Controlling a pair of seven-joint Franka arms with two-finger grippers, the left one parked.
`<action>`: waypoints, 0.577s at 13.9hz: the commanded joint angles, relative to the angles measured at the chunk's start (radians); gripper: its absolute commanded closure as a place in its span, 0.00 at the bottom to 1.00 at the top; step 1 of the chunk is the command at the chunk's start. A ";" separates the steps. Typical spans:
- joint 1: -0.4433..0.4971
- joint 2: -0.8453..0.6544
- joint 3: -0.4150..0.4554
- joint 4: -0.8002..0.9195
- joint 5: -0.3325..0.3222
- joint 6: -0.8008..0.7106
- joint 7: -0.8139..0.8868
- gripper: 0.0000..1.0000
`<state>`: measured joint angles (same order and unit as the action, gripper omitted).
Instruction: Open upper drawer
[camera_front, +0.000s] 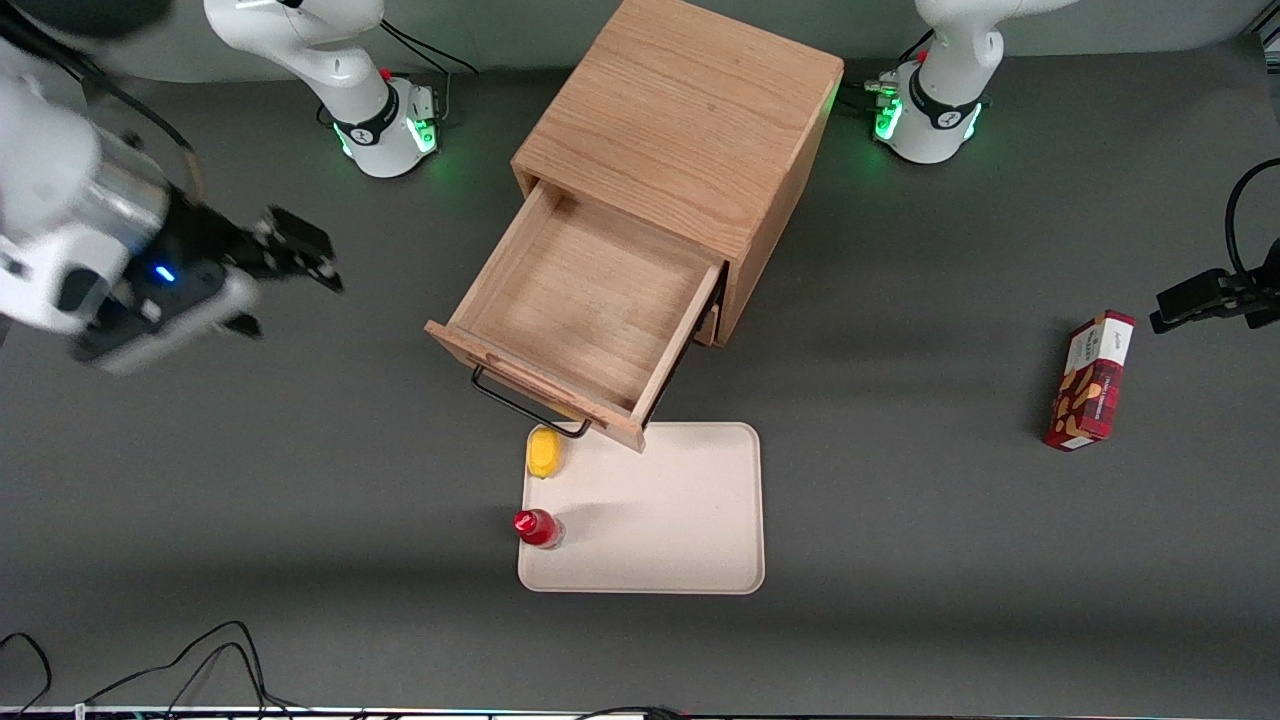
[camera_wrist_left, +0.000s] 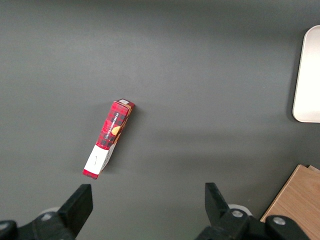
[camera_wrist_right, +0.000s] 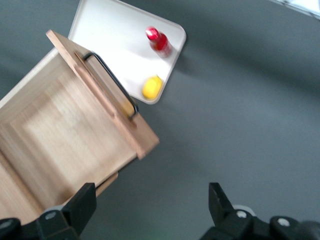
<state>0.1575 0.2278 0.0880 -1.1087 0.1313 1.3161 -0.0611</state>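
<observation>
The wooden cabinet (camera_front: 690, 140) stands mid-table. Its upper drawer (camera_front: 585, 300) is pulled far out toward the front camera, an empty light-oak tray with a black wire handle (camera_front: 525, 405) on its front. It also shows in the right wrist view (camera_wrist_right: 65, 145), with the handle (camera_wrist_right: 112, 85). The bottom drawer is hidden under it. My right gripper (camera_front: 300, 255) is open and empty, raised above the table well off toward the working arm's end, apart from the drawer; in the wrist view (camera_wrist_right: 152, 200) its fingers (camera_wrist_right: 82, 202) frame bare table beside the drawer's corner.
A white tray (camera_front: 680, 520) lies in front of the drawer, holding a yellow lemon-like object (camera_front: 544, 452) and a red bottle (camera_front: 537, 527). A red plaid box (camera_front: 1090, 380) lies toward the parked arm's end of the table. Cables trail along the near edge.
</observation>
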 joint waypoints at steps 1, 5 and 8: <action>-0.013 -0.131 -0.046 -0.091 -0.018 -0.146 0.114 0.00; -0.015 -0.358 -0.128 -0.426 -0.019 -0.134 0.253 0.00; -0.021 -0.534 -0.160 -0.698 -0.035 0.007 0.288 0.00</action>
<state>0.1347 -0.1378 -0.0620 -1.5628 0.1194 1.2232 0.1796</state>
